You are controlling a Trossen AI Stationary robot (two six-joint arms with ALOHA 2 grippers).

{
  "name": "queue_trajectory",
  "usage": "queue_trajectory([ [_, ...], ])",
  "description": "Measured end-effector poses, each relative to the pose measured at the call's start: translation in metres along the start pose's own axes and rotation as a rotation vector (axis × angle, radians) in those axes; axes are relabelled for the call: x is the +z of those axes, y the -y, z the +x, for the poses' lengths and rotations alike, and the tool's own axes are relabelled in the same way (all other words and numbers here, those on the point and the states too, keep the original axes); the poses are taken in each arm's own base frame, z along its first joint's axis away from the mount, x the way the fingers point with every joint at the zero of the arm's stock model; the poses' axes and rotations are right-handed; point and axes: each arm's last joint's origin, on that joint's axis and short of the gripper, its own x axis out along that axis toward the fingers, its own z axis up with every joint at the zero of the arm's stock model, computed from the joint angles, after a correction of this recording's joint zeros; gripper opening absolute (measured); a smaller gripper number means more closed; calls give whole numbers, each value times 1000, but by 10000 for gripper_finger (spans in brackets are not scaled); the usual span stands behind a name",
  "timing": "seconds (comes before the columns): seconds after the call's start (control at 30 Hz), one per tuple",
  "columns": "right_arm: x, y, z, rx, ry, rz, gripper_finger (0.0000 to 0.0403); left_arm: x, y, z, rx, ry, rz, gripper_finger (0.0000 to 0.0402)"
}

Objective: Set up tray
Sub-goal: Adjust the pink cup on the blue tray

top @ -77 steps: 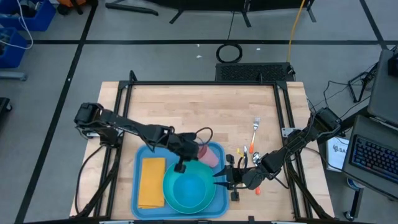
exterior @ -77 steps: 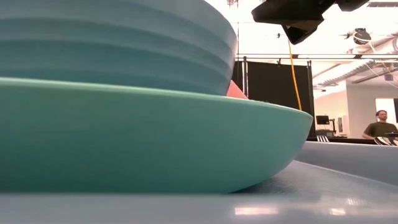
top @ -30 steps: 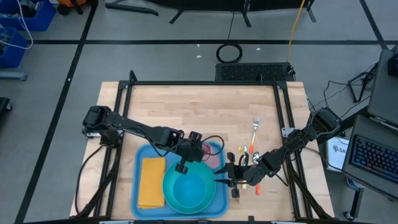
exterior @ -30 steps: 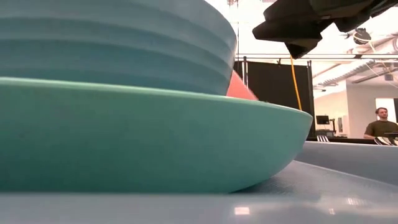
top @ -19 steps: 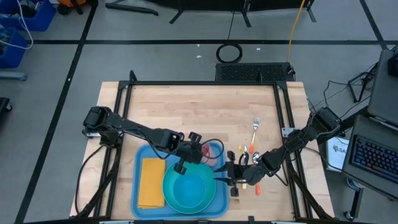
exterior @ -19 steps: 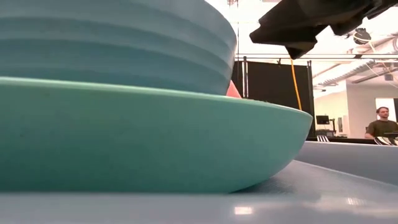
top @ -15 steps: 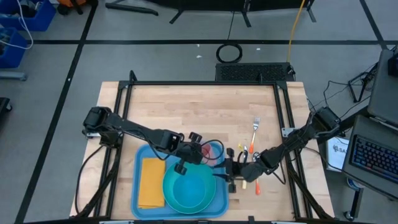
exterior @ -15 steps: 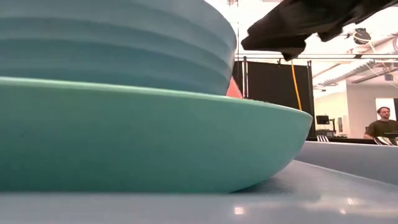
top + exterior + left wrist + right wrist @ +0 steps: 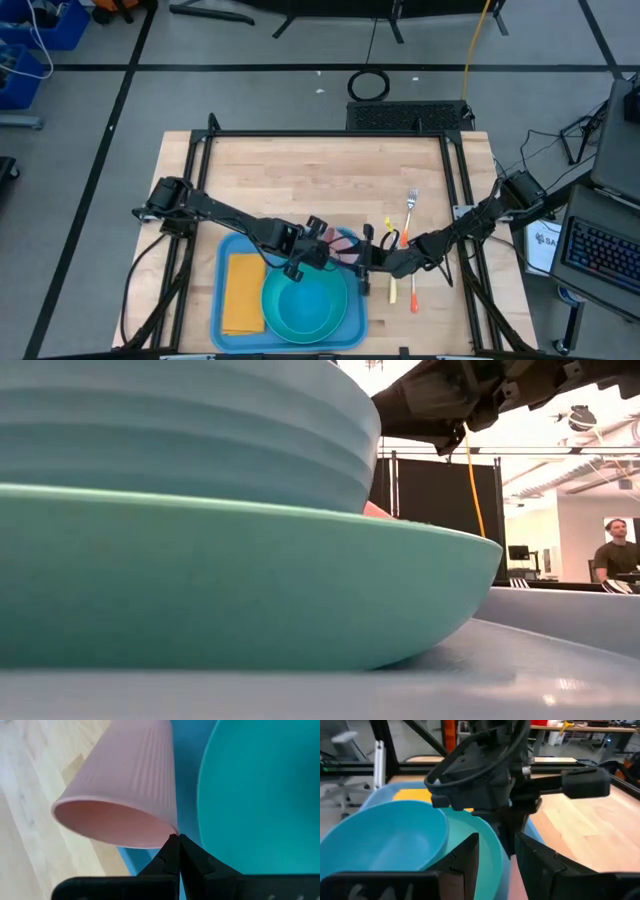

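The tray (image 9: 232, 318) sits at the near edge of the table, a bit left of centre; on it there's an orange napkin (image 9: 244, 292) on the left, a turquoise plate (image 9: 345, 305) with a bowl (image 9: 303, 306) inside it, and a pink cup (image 9: 341, 248) tipped on its side at the far right corner, half over the rim by the looks of the left wrist view.

The left gripper (image 9: 175, 851) is pinched tight on the cup's lip; its arm reaches in low from the left across the tray's far edge. The right gripper (image 9: 366, 262) is right beside the cup with its fingers (image 9: 465, 855) parted; can't tell if it's touching anything; its arm is stretched low from the right, over the table by the fork (image 9: 409, 211).

Probably the step is standing the cup up; best bet is to rotate slowly, keep the lip grip firm, and not bump the plate.
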Motion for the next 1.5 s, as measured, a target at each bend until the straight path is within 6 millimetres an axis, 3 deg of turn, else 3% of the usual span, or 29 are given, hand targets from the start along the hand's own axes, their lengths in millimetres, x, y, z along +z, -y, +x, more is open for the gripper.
queue_trajectory([
  [0.47,-2,8,2,-18,26,26,59,19,-1,-29,38,42,74,0],
  [0.8,-2,19,9,35,4,110,33,21,5,-32,155,1,137,0],
  [1.13,-6,18,9,80,-55,195,3,23,8,-31,135,12,126,0],
  [1.5,-11,20,9,63,-97,248,0,25,13,-32,156,13,152,0],
])
